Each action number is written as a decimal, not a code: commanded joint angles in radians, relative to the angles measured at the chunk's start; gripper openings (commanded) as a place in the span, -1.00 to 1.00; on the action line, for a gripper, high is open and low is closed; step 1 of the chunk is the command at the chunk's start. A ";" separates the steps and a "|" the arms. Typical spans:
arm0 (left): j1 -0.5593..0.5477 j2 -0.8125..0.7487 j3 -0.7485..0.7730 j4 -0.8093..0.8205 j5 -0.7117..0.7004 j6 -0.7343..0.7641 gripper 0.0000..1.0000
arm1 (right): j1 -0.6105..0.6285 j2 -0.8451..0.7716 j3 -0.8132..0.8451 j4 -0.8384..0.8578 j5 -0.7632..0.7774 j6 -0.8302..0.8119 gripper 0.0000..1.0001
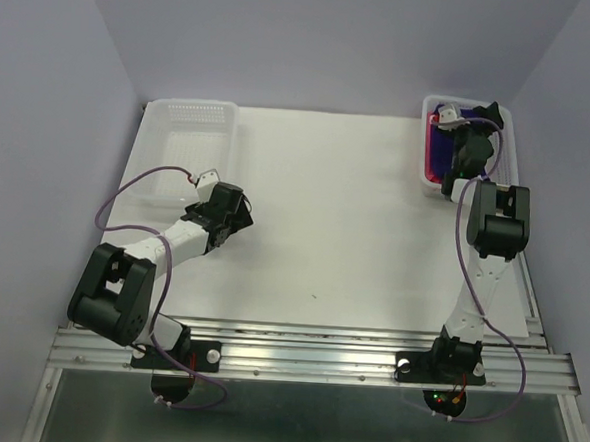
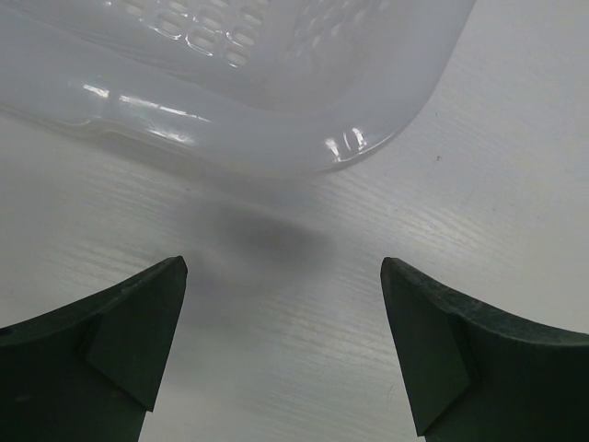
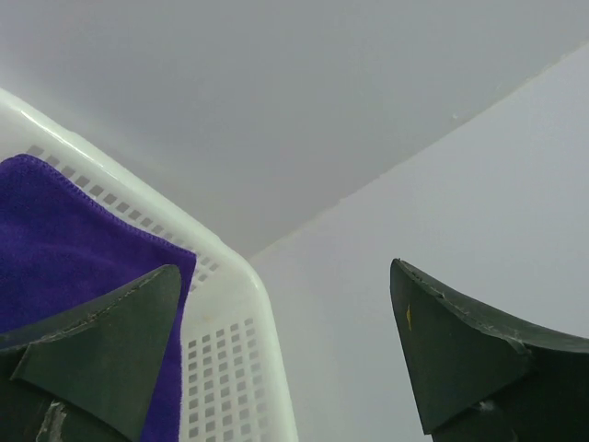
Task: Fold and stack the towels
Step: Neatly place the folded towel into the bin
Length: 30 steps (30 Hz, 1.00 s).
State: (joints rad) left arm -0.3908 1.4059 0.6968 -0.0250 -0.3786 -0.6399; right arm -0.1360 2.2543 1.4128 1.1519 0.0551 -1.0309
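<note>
The dark purple towel (image 1: 446, 145) lies in the white mesh basket (image 1: 429, 109) at the far right, over the magenta-pink towel (image 1: 430, 154), which shows along its left edge. My right gripper (image 1: 478, 120) hovers over that basket, open and empty. In the right wrist view its left finger (image 3: 101, 350) is over the purple towel (image 3: 64, 239) by the basket's corner rim (image 3: 235, 285). My left gripper (image 1: 228, 209) is open and empty, low over the white table. The light blue towel is not in view.
An empty white mesh basket (image 1: 191, 124) stands at the far left; its rounded corner (image 2: 276, 83) is just ahead of my left gripper (image 2: 283, 267). Grey walls enclose the table on three sides. The right basket sits close to the right wall.
</note>
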 commanded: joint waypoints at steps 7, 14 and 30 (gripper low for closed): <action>0.007 -0.076 0.033 0.019 -0.006 0.009 0.98 | 0.015 -0.122 -0.020 -0.001 0.067 0.166 1.00; 0.006 -0.211 0.067 0.016 -0.017 0.031 0.98 | 0.067 -0.416 -0.224 -0.102 0.210 0.460 1.00; 0.006 -0.536 0.077 -0.127 -0.086 -0.029 0.97 | 0.072 -1.103 -0.376 -1.261 0.008 1.574 1.00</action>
State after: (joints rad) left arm -0.3904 0.9619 0.7933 -0.1127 -0.4076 -0.6353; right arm -0.0643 1.2747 1.1343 0.1867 0.1223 0.2466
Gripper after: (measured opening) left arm 0.986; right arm 0.999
